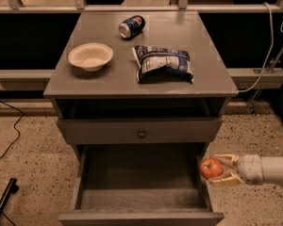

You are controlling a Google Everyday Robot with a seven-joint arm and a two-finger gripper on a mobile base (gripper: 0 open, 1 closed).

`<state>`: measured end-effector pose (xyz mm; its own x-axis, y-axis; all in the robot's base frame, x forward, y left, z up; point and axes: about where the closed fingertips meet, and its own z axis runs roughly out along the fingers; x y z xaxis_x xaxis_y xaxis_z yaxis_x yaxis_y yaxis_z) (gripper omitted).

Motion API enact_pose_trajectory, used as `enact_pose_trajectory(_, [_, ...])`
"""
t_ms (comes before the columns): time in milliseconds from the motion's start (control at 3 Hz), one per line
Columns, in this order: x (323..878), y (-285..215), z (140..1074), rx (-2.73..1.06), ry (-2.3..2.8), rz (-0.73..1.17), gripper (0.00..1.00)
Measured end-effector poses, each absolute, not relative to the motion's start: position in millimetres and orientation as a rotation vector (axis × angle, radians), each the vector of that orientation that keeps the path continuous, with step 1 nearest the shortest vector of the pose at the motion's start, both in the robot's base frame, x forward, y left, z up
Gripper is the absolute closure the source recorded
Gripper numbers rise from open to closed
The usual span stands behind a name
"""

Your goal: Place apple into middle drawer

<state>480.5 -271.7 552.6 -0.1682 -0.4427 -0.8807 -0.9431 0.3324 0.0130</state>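
Right, the pincer (pixel 216 170) is low on the right side of the cabinet, its two pale fingers (pixel 226 158) clamped above and below the apple (pixel 211 168). The apple hangs right at the right wall of the middle drawer (pixel 137 180), which is pulled wide open with a bare floor. Above it, the shallower drawer front (pixel 104 132) with the round knob (pixel 141 133) is shut. Up on the tabletop (pixel 200 41): a white bowl (pixel 90 56), a blue soda can (pixel 131 26) on its side, and a chip bag (pixel 164 65).
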Motion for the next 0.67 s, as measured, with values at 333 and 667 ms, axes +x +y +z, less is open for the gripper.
enact_pose_trajectory(333, [485,-259,547,-1.257,1.768,0.744,1.0])
enact_pose_trajectory(667, [491,-233,530,-1.284,1.749,0.722,1.0])
